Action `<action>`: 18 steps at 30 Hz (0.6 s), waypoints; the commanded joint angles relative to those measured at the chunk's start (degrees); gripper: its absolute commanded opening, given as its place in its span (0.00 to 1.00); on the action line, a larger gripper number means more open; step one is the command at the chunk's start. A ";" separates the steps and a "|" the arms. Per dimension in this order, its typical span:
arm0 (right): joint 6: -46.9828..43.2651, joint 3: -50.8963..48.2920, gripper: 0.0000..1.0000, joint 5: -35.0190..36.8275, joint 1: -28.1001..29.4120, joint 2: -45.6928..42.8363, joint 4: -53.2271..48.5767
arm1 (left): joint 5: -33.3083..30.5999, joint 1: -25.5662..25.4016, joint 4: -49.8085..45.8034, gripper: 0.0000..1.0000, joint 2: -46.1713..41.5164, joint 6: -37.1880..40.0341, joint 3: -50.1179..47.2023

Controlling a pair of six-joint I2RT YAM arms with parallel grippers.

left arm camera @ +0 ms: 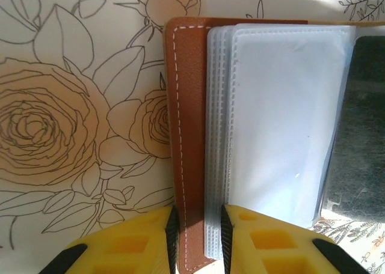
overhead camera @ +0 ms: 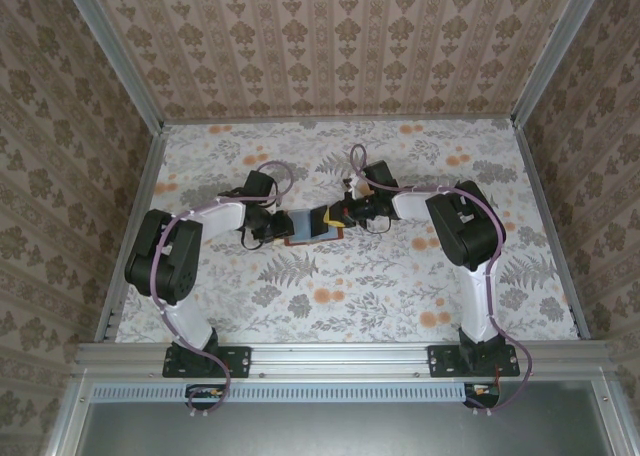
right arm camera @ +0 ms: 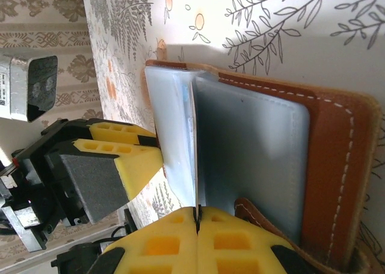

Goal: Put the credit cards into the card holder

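Left fingers (left arm camera: pixel 120 250) clamped the card holder (left arm camera: pixel 187 136)'s cover to steady it. Right fingers (right arm camera: pixel 156 244) pinched a thin sleeve (right arm camera: pixel 194 154), possibly a card, parting the pockets.

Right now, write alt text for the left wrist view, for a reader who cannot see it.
An open reddish-brown leather card holder with white stitching lies on rose-printed cloth, its clear plastic sleeves stacked to the right. The left claw straddles its nearest edge with two yellow fingers. Something dark shows at the far right.
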 commanded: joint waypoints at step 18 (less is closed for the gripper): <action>-9.16 3.83 0.04 -0.65 0.71 5.28 -8.36 | -1.43 -0.09 -2.27 0.26 1.11 0.66 -0.59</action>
